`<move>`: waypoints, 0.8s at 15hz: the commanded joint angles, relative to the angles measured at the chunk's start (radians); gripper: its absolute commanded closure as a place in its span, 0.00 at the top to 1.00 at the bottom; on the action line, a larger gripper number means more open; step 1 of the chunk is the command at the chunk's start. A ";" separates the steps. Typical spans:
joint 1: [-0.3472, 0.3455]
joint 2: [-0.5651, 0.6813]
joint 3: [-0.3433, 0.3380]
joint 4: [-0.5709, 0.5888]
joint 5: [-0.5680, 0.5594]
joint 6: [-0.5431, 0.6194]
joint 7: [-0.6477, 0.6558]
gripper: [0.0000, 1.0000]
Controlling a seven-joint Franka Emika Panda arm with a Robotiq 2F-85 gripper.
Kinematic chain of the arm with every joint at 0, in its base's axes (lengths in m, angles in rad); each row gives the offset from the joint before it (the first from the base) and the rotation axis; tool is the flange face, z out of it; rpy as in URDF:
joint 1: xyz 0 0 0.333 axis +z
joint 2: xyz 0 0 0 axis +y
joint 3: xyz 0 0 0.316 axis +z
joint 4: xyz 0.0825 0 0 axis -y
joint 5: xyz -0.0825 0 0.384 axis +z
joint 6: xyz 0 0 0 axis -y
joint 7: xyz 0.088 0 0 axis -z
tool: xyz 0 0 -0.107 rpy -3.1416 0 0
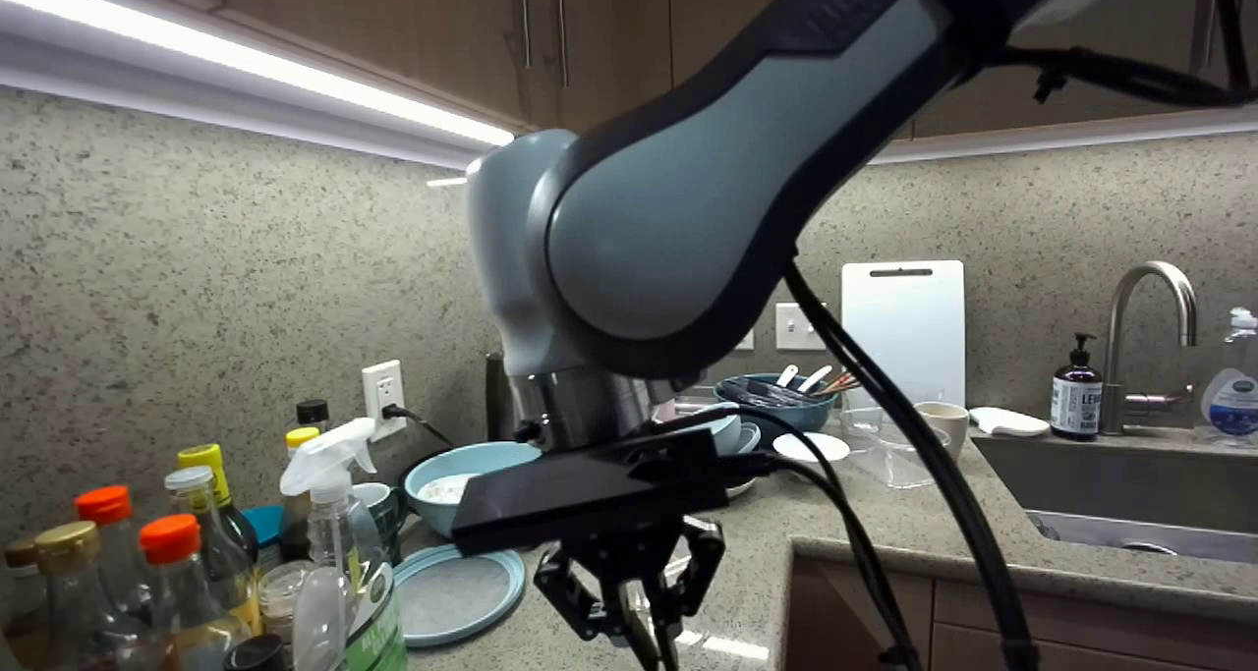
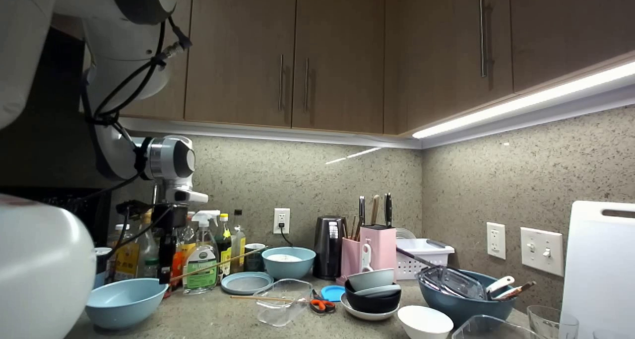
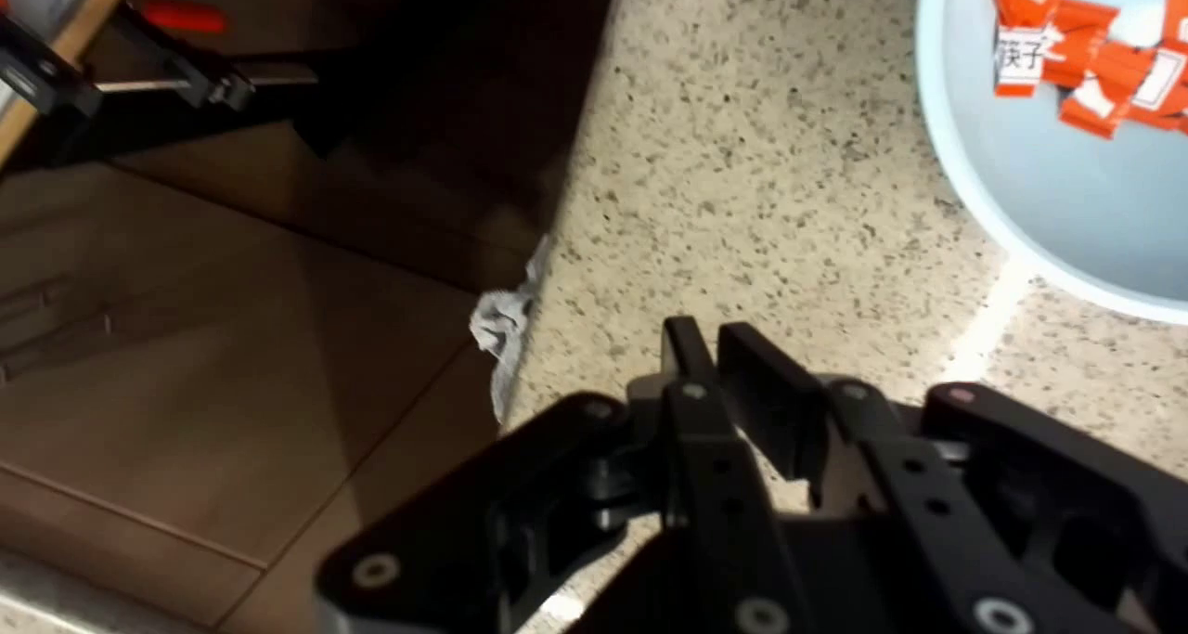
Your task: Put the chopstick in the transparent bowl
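In an exterior view my gripper (image 2: 165,275) is shut on a thin wooden chopstick (image 2: 233,260), which slants up to the right, above the counter. The wrist view shows the fingertips (image 3: 715,332) nearly together, the chopstick hidden there. In an exterior view the gripper (image 1: 657,651) hides it too. The transparent bowl (image 2: 278,318), a clear angular container, stands on the counter to the gripper's right, apart from it. Another chopstick (image 2: 248,297) lies across it, sticking out to the left. I cannot make out this bowl in the exterior view with the gripper near.
A wide pale-blue bowl (image 2: 126,304) stands beside the gripper; red packets fill one such bowl (image 3: 965,174). A spray bottle (image 2: 202,252) and several sauce bottles (image 1: 172,573) stand behind. A round plate (image 2: 246,282), scissors (image 2: 322,305) and stacked bowls (image 2: 372,297) surround the transparent bowl.
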 commanded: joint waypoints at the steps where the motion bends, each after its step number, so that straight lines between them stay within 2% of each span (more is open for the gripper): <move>1: -0.115 -0.099 0.037 -0.093 0.225 0.016 -0.179 0.09; 2: -0.094 -0.044 0.050 -0.034 0.124 -0.006 -0.082 0.08; 4: -0.117 -0.052 0.052 -0.037 0.135 -0.006 -0.103 0.12; 5: -0.116 -0.048 0.054 -0.036 0.135 -0.006 -0.102 0.08; 8: -0.143 -0.027 0.045 0.016 0.160 -0.075 -0.195 0.09; 12: -0.177 -0.014 0.035 0.072 0.107 -0.115 -0.300 0.09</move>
